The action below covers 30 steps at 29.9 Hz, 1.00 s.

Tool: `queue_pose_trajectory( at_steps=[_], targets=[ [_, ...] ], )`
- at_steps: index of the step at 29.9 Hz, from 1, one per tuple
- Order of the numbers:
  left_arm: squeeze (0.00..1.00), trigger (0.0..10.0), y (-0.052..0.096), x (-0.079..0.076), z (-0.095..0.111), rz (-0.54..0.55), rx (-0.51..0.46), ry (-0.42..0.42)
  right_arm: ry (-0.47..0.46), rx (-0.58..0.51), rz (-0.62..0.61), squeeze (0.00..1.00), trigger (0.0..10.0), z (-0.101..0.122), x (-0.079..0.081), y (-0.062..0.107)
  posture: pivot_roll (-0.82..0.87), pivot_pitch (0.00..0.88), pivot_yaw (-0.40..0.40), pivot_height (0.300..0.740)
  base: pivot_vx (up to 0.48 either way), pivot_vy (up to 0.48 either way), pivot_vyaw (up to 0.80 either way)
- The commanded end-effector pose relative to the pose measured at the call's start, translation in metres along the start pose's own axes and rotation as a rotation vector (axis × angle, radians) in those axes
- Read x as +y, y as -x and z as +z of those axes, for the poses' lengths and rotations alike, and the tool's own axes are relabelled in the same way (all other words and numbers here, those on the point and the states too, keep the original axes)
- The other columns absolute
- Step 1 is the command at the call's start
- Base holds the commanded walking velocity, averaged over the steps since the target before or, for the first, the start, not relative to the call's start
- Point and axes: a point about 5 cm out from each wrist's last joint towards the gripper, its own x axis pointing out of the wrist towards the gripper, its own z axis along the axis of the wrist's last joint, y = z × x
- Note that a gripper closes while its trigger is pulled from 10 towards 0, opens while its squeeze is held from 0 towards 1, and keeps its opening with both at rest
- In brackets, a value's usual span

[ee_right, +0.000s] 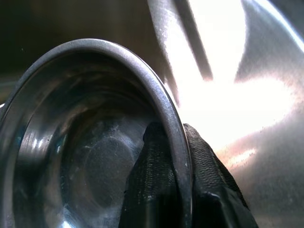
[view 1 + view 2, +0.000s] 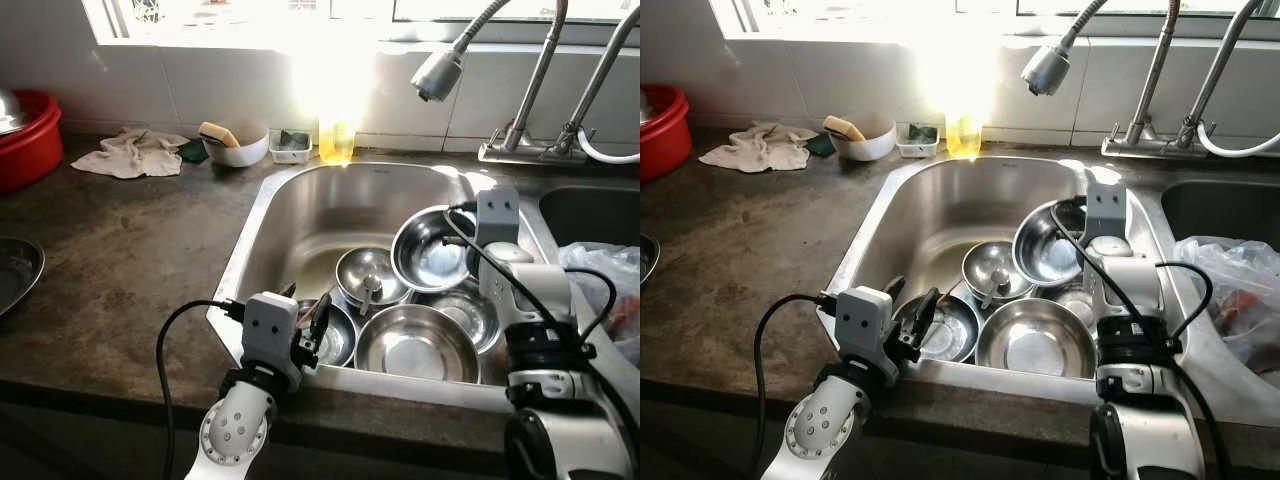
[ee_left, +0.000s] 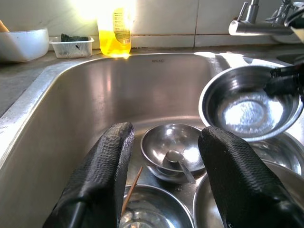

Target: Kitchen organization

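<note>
home kitchen: steel sink (image 2: 300, 215) holding metal bowls (image 2: 417, 343), tap (image 2: 520, 90) at tiled wall, dark worktop (image 2: 120, 260), yellow dish soap bottle (image 2: 337, 140), sponge tray (image 2: 291, 145), cloth (image 2: 133, 153), red basin (image 2: 30, 140).

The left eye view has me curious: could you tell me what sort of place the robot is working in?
Most likely a home kitchen: a steel sink full of metal bowls, a faucet above it, and a yellow dish soap bottle by the window.

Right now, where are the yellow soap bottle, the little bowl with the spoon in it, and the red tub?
yellow soap bottle (image 3: 115, 33), left wrist view, on its label.
little bowl with the spoon (image 2: 368, 276), left eye view, inner wall.
red tub (image 2: 32, 140), left eye view, outer wall.
</note>
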Motion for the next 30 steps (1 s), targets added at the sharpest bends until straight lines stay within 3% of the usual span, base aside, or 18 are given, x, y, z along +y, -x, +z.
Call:
queue_pose_trajectory(
  at_steps=[1,10,11,12,13,16,17,18,20,22,24,25,30],
  targets=[
    [0.0,10.0,0.002,0.0,0.003,-0.003,-0.002,-0.008,-0.028,0.039,-0.003,1.0,10.0,-0.007,0.0,0.0,0.1,0.1,-0.014,0.74,0.0,0.0,0.0],
    [0.0,10.0,0.002,0.001,0.003,-0.002,0.004,-0.007,-0.054,-0.005,-0.037,1.0,10.0,-0.004,0.002,0.005,0.09,0.105,-0.011,0.74,0.0,0.0,0.0],
    [0.0,10.0,0.002,0.0,0.003,-0.002,0.004,-0.007,-0.077,-0.032,-0.037,0.87,10.0,-0.001,0.002,0.007,0.09,0.106,-0.012,0.74,0.0,0.0,0.0],
    [0.0,10.0,0.002,0.0,0.003,-0.002,0.004,-0.007,-0.091,-0.057,-0.035,0.6,10.0,0.002,0.003,0.009,0.1,0.106,-0.012,0.74,0.0,0.0,0.0],
    [0.0,10.0,0.002,0.001,0.003,-0.001,0.005,-0.008,-0.094,-0.104,-0.034,0.0,10.0,0.007,0.003,0.011,0.1,0.107,-0.012,0.74,0.0,0.0,0.0],
    [0.0,10.0,0.002,0.001,0.003,0.001,0.006,-0.01,-0.071,-0.238,-0.024,0.0,10.0,0.022,0.004,0.022,0.09,0.105,-0.009,0.74,0.0,0.0,0.0],
    [0.0,10.0,0.002,0.001,0.003,0.001,0.006,-0.01,-0.071,-0.238,-0.024,0.0,10.0,0.022,0.004,0.022,0.09,0.105,-0.009,0.74,0.0,0.0,0.0],
    [0.0,10.0,0.001,0.002,0.003,0.003,0.006,-0.01,-0.086,-0.343,-0.012,0.0,10.0,0.031,0.005,0.035,0.09,0.103,-0.006,0.74,0.0,0.0,0.0],
    [0.0,10.0,0.001,0.002,0.003,0.002,0.005,-0.01,-0.085,-0.407,0.006,0.0,10.0,0.034,0.007,0.045,0.09,0.101,-0.003,0.74,0.0,0.0,0.0],
    [0.0,10.0,0.001,0.002,0.003,-0.001,0.002,-0.009,-0.049,-0.484,0.054,0.0,10.0,0.034,0.01,0.059,0.08,0.1,-0.002,0.74,0.0,0.0,0.0],
    [0.0,10.0,0.001,0.002,0.004,-0.003,-0.003,-0.008,-0.052,-0.502,0.078,0.0,10.0,0.032,0.012,0.064,0.08,0.1,0.0,0.74,0.0,0.0,0.0],
    [0.0,10.0,0.001,0.002,0.004,-0.007,-0.006,-0.008,-0.069,-0.53,0.134,0.0,10.0,0.026,0.016,0.075,0.08,0.098,0.0,0.74,0.0,0.0,0.0],
    [0.0,10.0,0.001,0.002,0.005,-0.009,-0.009,-0.007,0.01,-0.644,0.192,0.0,10.0,0.014,0.02,0.102,0.07,0.096,0.006,0.74,0.0,0.0,0.0]
  ],
)
